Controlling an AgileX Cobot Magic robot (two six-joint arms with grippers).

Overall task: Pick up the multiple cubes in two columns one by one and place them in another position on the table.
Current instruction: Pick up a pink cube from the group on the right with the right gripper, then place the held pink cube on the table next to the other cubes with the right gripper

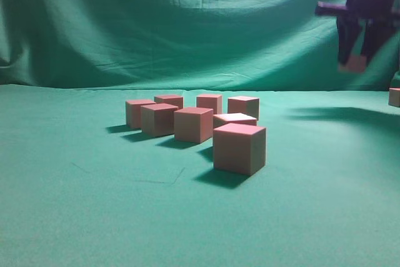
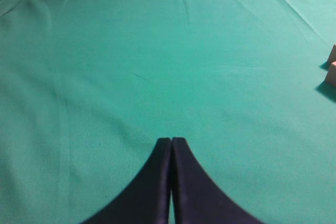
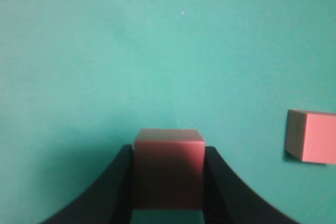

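Green table (image 1: 75,217); right pincer (image 3: 168,182) apparently clamped around raised cube (image 3: 168,161).

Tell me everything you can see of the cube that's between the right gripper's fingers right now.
The held cube is a small pinkish-red matte block with sharp edges and plain visible faces. It sits squarely between the right gripper's dark fingers, one against each side. In the exterior view it hangs high above the table, at the far right, touching nothing else. Another cube lies on the cloth below, to its right.
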